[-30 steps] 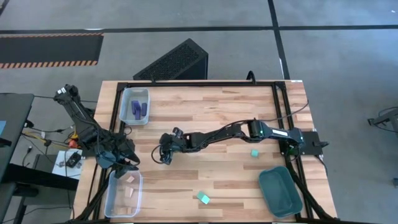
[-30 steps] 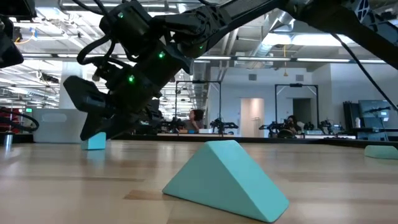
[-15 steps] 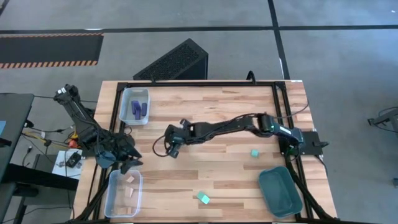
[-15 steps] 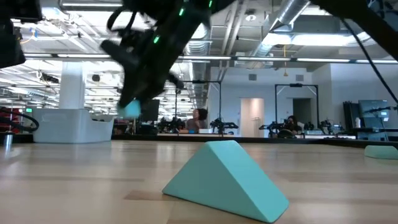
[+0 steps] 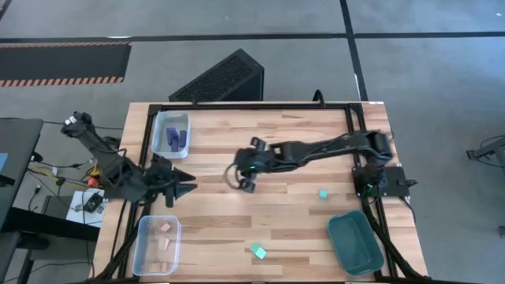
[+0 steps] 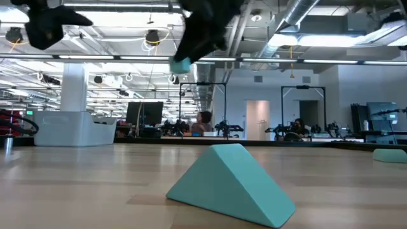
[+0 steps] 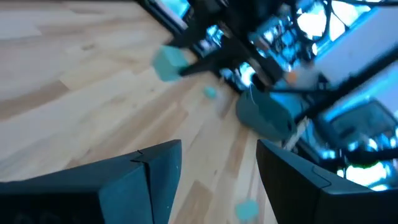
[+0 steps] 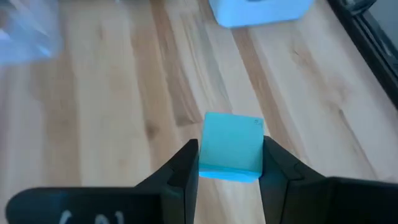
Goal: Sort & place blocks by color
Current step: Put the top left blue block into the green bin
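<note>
My right gripper (image 5: 240,181) hangs above the table's middle, shut on a light teal cube (image 8: 231,148). That cube also shows high in the low view (image 6: 180,65). A second teal cube (image 5: 323,193) and a teal wedge (image 5: 258,251) lie on the table. The wedge rests on a flat face (image 6: 229,184). Purple blocks lie in the far-left clear bin (image 5: 172,134). Tan pieces lie in the near-left bin (image 5: 158,244). My left gripper (image 5: 188,188) stands open at the left edge, between the two bins, with nothing between its fingers (image 7: 163,171). My right gripper pinches the teal cube by two opposite side faces (image 8: 205,155), one finger (image 8: 184,171) on each side. The fingers slant downward, coming from the table's right side. The cube is lifted well clear of the table.
A dark teal tray (image 5: 357,243) sits at the near right corner. A black frame (image 5: 252,106) runs along the table's edges. Bare wood lies between my right gripper and the tray.
My right gripper has closed on the teal cube that stood on the table. It has lifted the cube clear and carried it up and toward the table's right. My left gripper has swung from over the tan-piece bin toward the table's middle and tipped up nearer level.
</note>
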Robot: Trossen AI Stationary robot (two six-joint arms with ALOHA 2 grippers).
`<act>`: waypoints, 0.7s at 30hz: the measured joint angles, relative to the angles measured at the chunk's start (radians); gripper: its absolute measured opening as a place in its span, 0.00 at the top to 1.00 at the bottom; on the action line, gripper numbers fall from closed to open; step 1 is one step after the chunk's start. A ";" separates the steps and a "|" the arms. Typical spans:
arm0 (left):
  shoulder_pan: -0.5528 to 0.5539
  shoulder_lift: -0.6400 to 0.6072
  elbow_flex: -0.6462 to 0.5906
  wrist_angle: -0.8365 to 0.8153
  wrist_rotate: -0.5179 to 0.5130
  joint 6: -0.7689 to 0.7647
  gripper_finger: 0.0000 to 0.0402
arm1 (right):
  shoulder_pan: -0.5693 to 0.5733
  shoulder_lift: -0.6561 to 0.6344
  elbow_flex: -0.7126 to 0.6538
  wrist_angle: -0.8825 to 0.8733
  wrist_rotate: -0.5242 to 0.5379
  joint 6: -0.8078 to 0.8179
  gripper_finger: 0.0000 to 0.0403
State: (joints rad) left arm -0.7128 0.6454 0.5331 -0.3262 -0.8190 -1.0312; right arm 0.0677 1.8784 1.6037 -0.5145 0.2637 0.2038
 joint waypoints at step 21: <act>0.425 0.450 0.007 0.828 0.438 0.170 0.47 | 0.266 -0.353 -0.267 -0.046 0.167 0.081 0.69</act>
State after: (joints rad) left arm -0.2879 1.0956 0.5401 0.5022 -0.3812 -0.8611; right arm 0.3335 1.5257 1.3369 -0.5602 0.4310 0.2851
